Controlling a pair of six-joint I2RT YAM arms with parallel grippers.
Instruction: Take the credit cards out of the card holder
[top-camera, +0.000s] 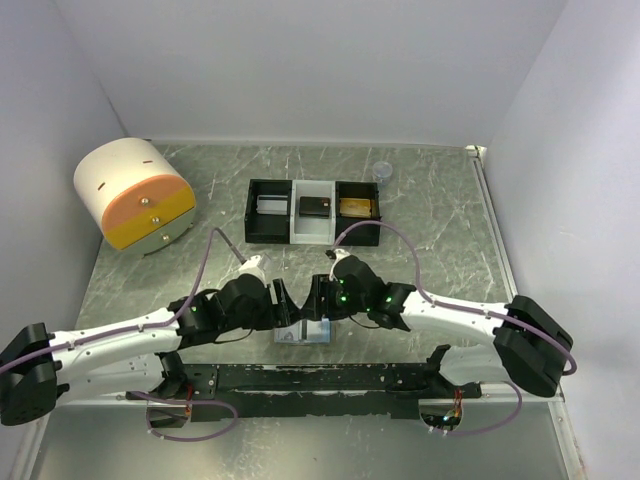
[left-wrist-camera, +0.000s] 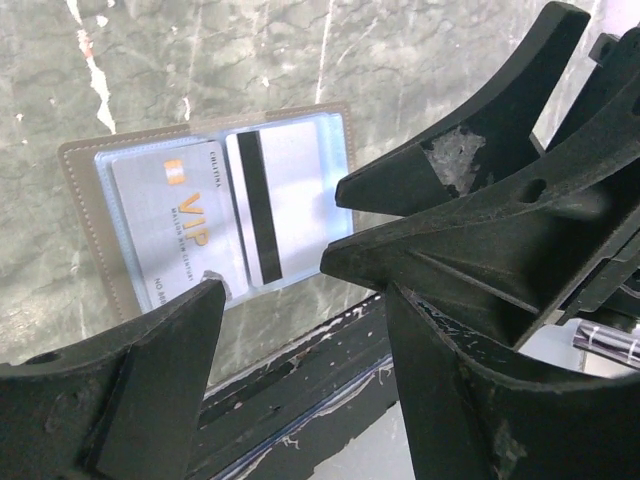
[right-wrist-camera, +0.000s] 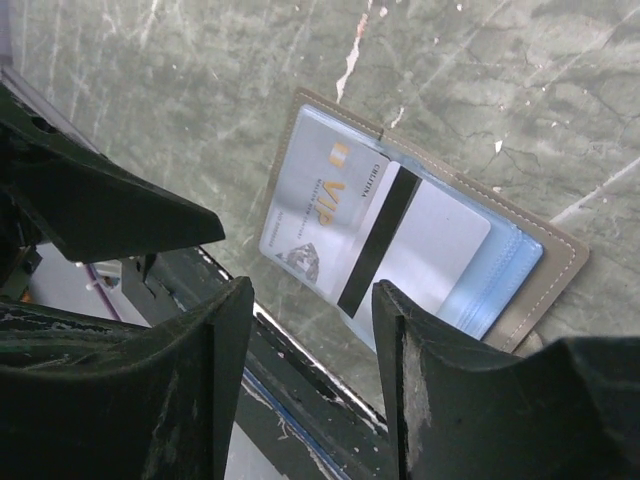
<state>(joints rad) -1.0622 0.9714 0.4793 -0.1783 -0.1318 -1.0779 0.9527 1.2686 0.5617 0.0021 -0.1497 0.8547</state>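
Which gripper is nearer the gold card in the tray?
Right. In the top view the right gripper sits below and slightly left of the gold card; the left gripper is farther left, below the tray's left compartment.

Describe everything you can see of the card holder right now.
The card holder lies open and flat on the table, near its front edge, between the open left gripper and right gripper; neither holds it. It is grey outside with a stitched border and has pale blue clear pockets inside. One leaf holds a silver VIP card face up, the other a second card showing its black stripe.
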